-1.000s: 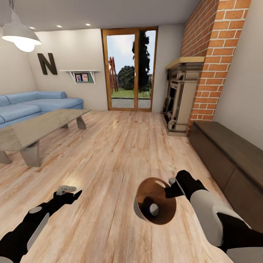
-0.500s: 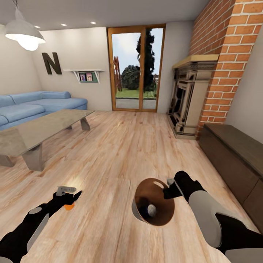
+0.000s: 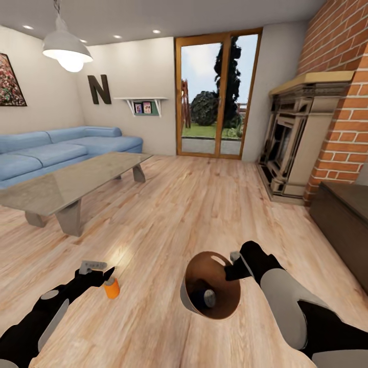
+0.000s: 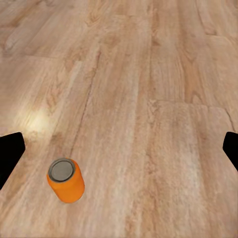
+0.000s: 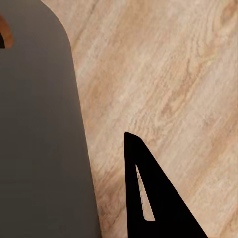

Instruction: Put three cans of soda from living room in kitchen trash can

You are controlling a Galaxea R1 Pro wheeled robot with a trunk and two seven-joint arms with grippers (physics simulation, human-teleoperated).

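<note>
An orange can of soda [image 3: 111, 288] with a grey top stands upright on the wood floor, just right of and below my left gripper [image 3: 102, 273]. In the left wrist view the can [image 4: 66, 180] sits low between the wide-open gripper [image 4: 119, 148], nearer one black finger [image 4: 10, 151]. My right gripper [image 3: 232, 266] is shut on the rim of the tash can [image 3: 190, 304], held tilted above the floor with its brown inside facing me. A dark blue can [image 3: 208, 296] lies inside it. The bin's grey wall [image 5: 39, 124] shows close in the right wrist view.
A glass-topped low table [image 3: 66, 184] and a blue corner sofa [image 3: 51, 148] stand at the left. A fireplace [image 3: 294, 148] and a dark low cabinet [image 3: 342, 220] line the right wall. Glass doors [image 3: 214, 97] are straight ahead across open floor.
The whole picture has shifted right, so the camera turned left. The orange can has come out from under my left gripper into full view. The can inside the bin has shifted a little.
</note>
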